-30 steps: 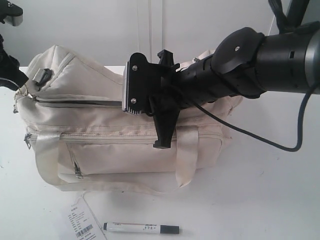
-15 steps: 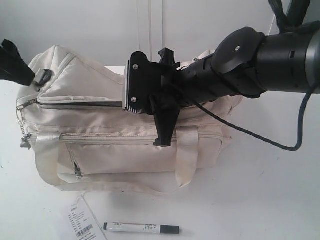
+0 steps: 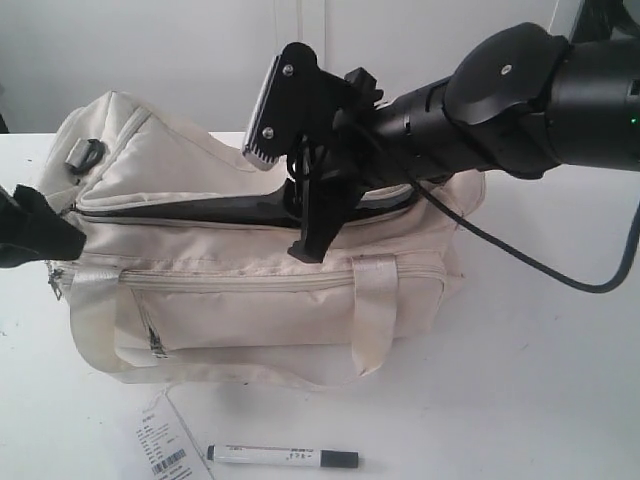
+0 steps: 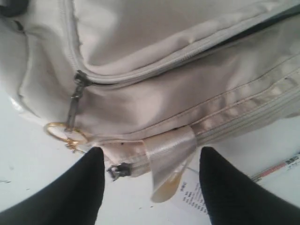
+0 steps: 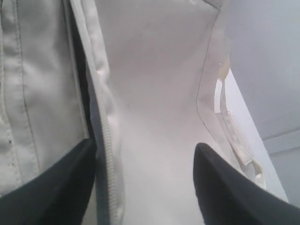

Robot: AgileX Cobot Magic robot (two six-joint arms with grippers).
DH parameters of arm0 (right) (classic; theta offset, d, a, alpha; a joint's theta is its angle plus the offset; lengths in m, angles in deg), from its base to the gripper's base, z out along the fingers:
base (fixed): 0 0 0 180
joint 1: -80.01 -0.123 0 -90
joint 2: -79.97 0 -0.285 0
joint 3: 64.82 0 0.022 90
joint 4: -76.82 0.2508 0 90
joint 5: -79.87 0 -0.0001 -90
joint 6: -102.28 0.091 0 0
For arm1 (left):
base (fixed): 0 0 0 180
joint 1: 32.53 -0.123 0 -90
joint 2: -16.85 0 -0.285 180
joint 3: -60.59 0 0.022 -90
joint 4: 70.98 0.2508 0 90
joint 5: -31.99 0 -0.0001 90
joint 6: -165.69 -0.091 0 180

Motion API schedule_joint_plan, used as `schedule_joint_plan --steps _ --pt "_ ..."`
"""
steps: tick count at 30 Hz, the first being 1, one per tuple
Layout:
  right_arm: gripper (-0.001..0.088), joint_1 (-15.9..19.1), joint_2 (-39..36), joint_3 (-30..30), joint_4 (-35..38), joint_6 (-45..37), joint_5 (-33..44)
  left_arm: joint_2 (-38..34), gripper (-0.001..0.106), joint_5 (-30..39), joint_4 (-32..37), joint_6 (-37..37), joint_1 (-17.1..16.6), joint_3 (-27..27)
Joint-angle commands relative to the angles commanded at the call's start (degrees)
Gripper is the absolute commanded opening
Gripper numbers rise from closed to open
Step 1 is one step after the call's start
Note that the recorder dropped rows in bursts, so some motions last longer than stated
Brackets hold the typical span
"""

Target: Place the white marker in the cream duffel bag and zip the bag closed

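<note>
Cream duffel bag [image 3: 250, 300] sits on the desk [image 3: 520, 380], its top zipper [image 3: 200, 209] gaping. Right gripper [image 5: 145, 180] hovers over that gap, jaws wide and empty. Left gripper [image 4: 152, 187] is at the bag's end, jaws apart, holding nothing. White marker [image 3: 282, 458] lies in front. I judge a square mid-barrel grasp best.

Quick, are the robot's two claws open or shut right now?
Left gripper: open, holding nothing, at the cream fabric duffel bag.
Right gripper: open, holding nothing.

Looks like a robotics lab: plain white table [image 3: 560, 400], blank white wall [image 3: 150, 50], black robot arm [image 3: 560, 100] with cabling.
</note>
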Motion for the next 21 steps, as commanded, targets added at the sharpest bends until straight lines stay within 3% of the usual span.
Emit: schedule_joint_plan --steps 2,5,10,12,14,17,20,21 --pt "0.0438 0.0 -0.7 0.0 0.0 0.0 -0.2 0.0 0.063 -1.2 -7.7 -5.9 0.0 1.5" --pt "0.0422 0.0 -1.6 0.0 0.0 -0.3 0.2 0.0 0.063 -1.7 -11.6 -9.0 0.0 1.8" --pt "0.0053 0.0 -1.8 0.0 -3.2 -0.7 0.2 0.0 0.063 -0.1 -10.7 -9.1 0.0 1.8" --pt "0.0000 0.0 -1.8 0.0 -3.6 -0.2 -1.7 -0.1 0.063 -0.1 -10.7 -10.1 0.0 1.8" --pt "0.0000 0.0 -1.8 0.1 -3.6 0.4 -3.7 -0.9 0.063 -0.4 -10.9 -16.6 1.2 1.8" --pt "0.0000 0.0 -1.8 0.1 -3.6 0.4 -6.0 -1.5 0.063 -0.9 -11.4 -36.5 5.7 1.8" --pt "0.0000 0.0 -1.8 0.1 -3.5 0.4 -6.3 -1.5 0.063 -0.8 -10.9 -51.8 8.2 1.9" --pt "0.0000 0.0 -1.7 0.1 -3.5 0.4 -6.3 -1.6 0.063 -0.7 -10.5 -60.0 9.2 1.9"
